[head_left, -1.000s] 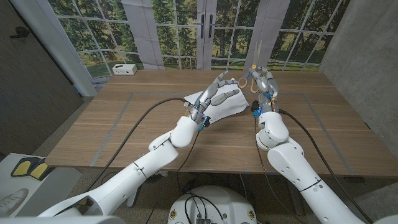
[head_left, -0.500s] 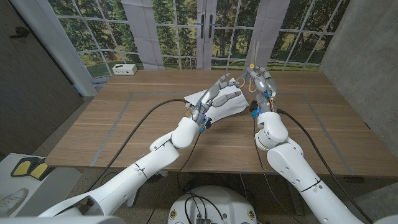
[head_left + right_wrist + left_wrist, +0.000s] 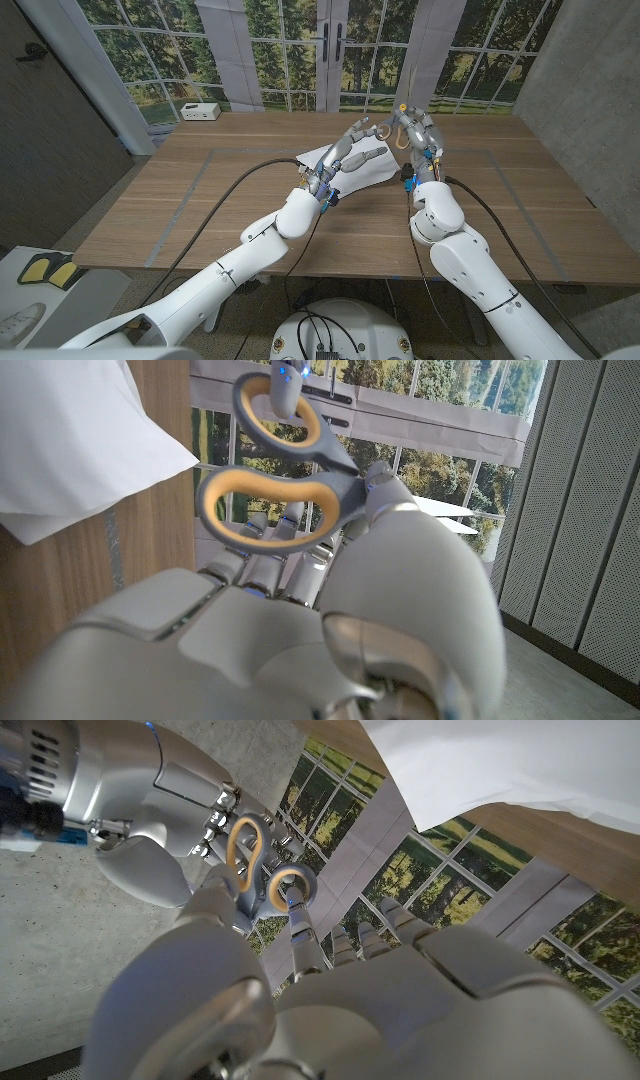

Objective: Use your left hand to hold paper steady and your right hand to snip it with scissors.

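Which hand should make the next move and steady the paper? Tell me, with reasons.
Left. The left hand hovers over the white paper with spread fingers and holds nothing, so it could likely press down. The right hand is occupied gripping the scissors, blades pointing up.

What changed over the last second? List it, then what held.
Little changed. The left hand edged slightly toward the scissors in the right hand, one of its fingertips in a handle loop. The right hand kept holding the scissors, blades up. The paper stayed on the table.
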Controlling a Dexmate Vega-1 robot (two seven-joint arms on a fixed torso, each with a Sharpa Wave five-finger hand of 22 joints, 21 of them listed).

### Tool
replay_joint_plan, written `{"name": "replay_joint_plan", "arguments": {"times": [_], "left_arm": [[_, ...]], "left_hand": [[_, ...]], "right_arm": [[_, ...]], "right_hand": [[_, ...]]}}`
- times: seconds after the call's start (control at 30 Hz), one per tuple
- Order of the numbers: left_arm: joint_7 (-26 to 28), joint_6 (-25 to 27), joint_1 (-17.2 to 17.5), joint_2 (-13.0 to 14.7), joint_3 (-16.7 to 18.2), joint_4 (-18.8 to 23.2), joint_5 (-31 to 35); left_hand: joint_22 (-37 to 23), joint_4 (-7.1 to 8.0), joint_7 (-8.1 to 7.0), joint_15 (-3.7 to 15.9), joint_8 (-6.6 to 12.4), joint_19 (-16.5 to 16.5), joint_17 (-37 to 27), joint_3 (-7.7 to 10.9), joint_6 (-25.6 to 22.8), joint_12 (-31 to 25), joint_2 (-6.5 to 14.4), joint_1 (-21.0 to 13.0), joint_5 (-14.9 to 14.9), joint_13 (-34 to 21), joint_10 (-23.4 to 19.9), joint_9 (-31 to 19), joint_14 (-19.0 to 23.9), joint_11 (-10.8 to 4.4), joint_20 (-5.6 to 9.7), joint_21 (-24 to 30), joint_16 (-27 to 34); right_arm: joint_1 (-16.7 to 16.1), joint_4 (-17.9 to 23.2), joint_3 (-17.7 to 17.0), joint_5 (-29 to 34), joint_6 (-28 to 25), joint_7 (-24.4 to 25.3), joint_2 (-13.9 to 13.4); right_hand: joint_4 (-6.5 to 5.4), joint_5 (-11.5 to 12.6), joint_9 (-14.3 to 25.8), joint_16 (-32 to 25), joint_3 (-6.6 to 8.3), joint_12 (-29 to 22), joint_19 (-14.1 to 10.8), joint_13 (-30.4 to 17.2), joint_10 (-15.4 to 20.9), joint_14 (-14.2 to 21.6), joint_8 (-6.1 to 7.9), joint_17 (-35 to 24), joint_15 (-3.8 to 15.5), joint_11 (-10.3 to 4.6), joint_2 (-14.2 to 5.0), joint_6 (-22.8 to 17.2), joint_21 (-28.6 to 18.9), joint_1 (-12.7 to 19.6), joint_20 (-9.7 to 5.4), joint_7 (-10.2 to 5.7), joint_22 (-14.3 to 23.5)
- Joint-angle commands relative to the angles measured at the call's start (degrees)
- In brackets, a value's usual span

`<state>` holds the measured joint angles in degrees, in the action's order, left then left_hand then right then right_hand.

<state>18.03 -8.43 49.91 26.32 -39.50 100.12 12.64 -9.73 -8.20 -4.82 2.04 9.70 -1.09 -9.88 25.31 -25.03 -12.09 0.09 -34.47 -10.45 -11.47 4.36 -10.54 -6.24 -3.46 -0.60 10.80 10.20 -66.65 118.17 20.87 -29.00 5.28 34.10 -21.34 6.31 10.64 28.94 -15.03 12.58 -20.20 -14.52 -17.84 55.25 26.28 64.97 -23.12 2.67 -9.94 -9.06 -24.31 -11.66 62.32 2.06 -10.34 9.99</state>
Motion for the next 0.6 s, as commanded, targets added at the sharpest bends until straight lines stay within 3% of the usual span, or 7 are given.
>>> {"name": "replay_joint_plan", "arguments": {"times": [0.03, 0.6], "left_arm": [[2.04, -0.33, 0.16, -0.39, 0.64, -0.82, 0.27], [3.78, -1.29, -1.12, -1.3, 0.65, -3.38, 0.74]], "left_hand": [[-0.28, 0.08, 0.21, 1.38, 0.54, -0.06, -0.1, -0.39, -0.31, -0.15, -0.01, 0.37, 0.11, -0.05, 0.18, -0.16, 0.28, 0.0, 0.03, 0.07, 0.27], [-0.29, 0.05, 0.35, 1.48, 1.31, -1.11, -0.08, -0.73, -1.98, -0.72, 0.37, 0.16, 0.02, -0.06, -1.21, -0.17, 1.67, -0.21, -0.18, 0.46, 0.65]], "right_arm": [[-1.1, 1.79, 0.04, -1.12, -0.24, -1.17, -0.95], [-2.08, 3.62, 0.99, -2.39, 0.33, -3.28, -1.98]], "right_hand": [[-1.35, 0.25, -0.06, -0.23, 1.09, -0.46, -0.33, -0.12, 1.07, 0.45, 0.63, -0.16, 10.22, -0.05, -1.63, -0.18, 0.02, 1.64, 0.14, 0.08, 0.15], [-1.14, 0.11, -0.59, -0.57, 1.13, -0.73, -0.5, 0.04, 1.91, 1.08, 1.21, -0.14, 10.19, 0.49, -1.58, -0.34, 0.01, 1.94, 0.27, 0.38, 0.14]]}}
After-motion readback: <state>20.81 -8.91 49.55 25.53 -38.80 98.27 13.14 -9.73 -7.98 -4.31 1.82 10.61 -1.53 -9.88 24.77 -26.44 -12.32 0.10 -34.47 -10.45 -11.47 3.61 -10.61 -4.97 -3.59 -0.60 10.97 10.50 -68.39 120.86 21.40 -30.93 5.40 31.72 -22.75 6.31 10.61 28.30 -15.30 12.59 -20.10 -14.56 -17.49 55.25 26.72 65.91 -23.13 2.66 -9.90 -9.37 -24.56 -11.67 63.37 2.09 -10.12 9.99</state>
